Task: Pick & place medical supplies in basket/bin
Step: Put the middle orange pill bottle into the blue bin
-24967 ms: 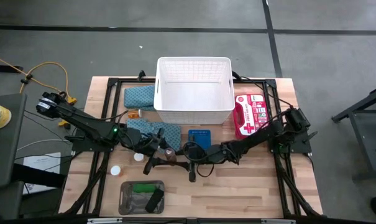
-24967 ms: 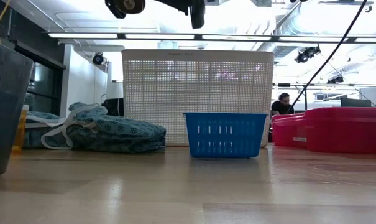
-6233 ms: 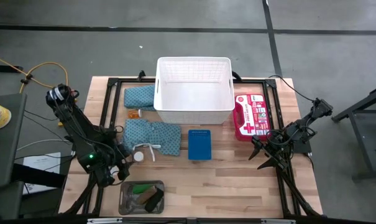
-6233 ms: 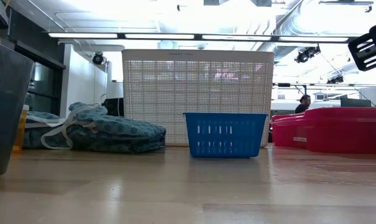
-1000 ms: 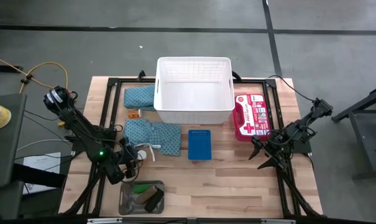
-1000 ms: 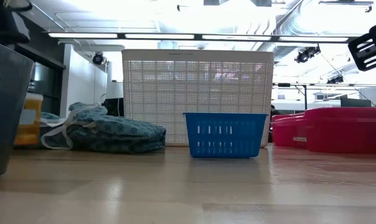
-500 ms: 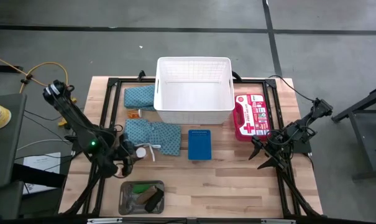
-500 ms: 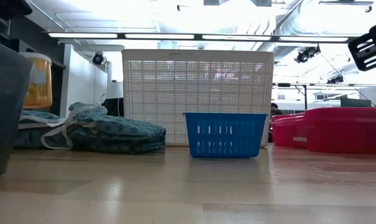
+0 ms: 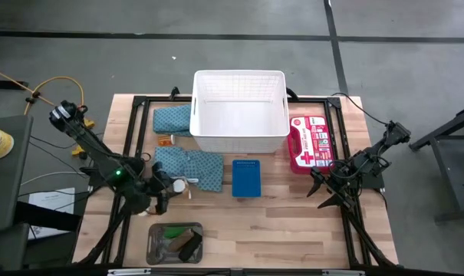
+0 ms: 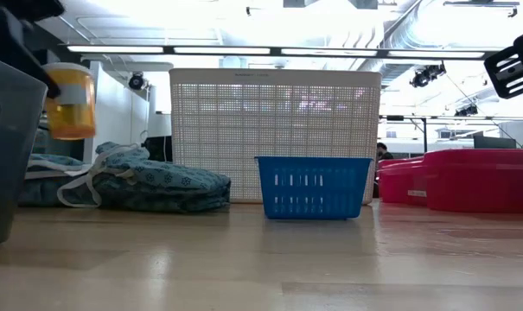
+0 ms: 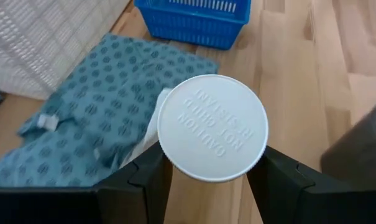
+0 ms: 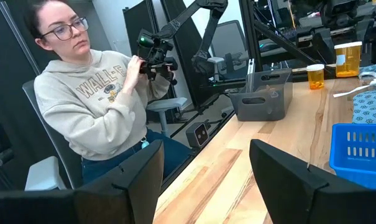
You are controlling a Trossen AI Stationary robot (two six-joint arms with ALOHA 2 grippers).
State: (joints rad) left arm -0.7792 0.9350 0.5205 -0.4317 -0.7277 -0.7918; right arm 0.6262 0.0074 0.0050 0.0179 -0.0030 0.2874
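Note:
My left gripper (image 9: 161, 193) is near the table's left front, shut on an orange vial (image 10: 71, 101) with a white cap (image 11: 212, 127). The vial hangs in the air above the nearer teal cloth (image 9: 187, 167). A second teal cloth (image 9: 170, 119) lies beside the big white basket (image 9: 239, 115) at the table's far middle. The grey tray (image 9: 174, 241) with dark and green rolls sits at the near left edge. My right gripper (image 9: 324, 195) waits open at the table's right edge, with nothing between its fingers (image 12: 132, 180). My left gripper pinches the orange vial between its two fingers (image 11: 144, 177), which stand on opposite sides just under the white cap's rim (image 11: 166, 152). The cap hides the spot of contact. The fingers come from above. The vial is lifted clear of the table, roughly upright, cap up.
A small blue basket (image 9: 245, 178) stands in front of the white basket, and a red first-aid kit (image 9: 308, 142) lies to its right. Another small orange vial (image 9: 164, 140) lies by the far cloth. A person (image 12: 94, 106) sits beyond the table's near side.
My left gripper has risen and gone toward the table's far edge and slightly right, over the near teal cloth. The orange vial has gone with it from near table height to well above it.

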